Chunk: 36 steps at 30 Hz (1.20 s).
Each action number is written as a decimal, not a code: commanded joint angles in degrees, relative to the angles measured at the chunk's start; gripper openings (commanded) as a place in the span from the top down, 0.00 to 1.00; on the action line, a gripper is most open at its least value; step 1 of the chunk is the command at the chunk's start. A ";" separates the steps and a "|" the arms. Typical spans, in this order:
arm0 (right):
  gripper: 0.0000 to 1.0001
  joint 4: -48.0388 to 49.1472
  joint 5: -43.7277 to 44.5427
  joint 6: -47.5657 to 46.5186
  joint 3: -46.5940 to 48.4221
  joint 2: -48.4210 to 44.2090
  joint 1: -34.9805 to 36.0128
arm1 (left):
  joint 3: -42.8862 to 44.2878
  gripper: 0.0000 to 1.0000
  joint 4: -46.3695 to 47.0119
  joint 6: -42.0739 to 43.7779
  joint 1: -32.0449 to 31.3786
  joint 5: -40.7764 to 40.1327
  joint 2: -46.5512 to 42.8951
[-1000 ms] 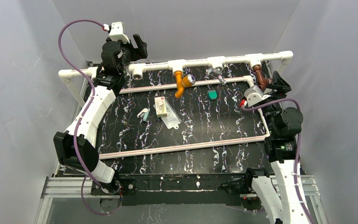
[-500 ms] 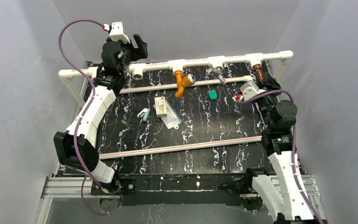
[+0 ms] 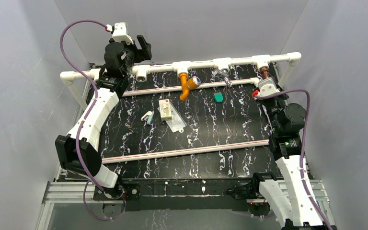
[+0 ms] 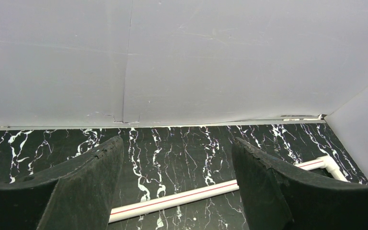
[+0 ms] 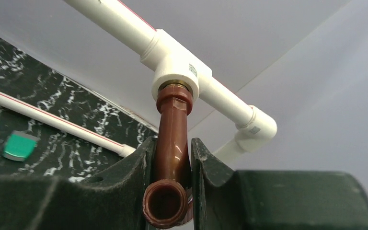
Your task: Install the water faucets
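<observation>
1. L gripper (image 4: 177,158): jaws wide apart, nothing btwn them, up at back-left corner.
2. Orange faucet (image 3: 187,85): hangs off back pipe (image 3: 201,64), left of ctr, spout down.
3. Brown faucet (image 5: 171,129): top end seated in far-right tee (image 5: 175,69).
4. R gripper (image 5: 172,146): fingers clamped tight on Brown faucet's body, just below the tee.

The tabletop (image 3: 206,129) is black with white marble-like veins. The thick pipes (image 3: 239,61) and the thin pipes (image 3: 187,152) are white with a red stripe. There are a reddish-brown faucet (image 5: 172,129), an orange faucet (image 3: 186,87), a green block (image 3: 218,97) and purple cables (image 3: 83,21).
</observation>
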 commanded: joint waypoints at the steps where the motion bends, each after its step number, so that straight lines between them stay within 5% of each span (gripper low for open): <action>1: 0.99 3.21 2.16 18.16 1.11 -0.57 -0.43 | -7.11 0.21 -16.94 -0.02 -0.16 0.25 8.63; 17: 0.99 -2.92 8.12 69.98 7.67 1.69 -0.43 | -7.11 0.21 -16.93 -0.01 -0.22 0.27 8.57; 36: 0.99 -3.50 12.21 128.67 0.35 -2.16 -0.41 | -6.67 0.21 -17.12 0.02 -0.18 0.64 7.27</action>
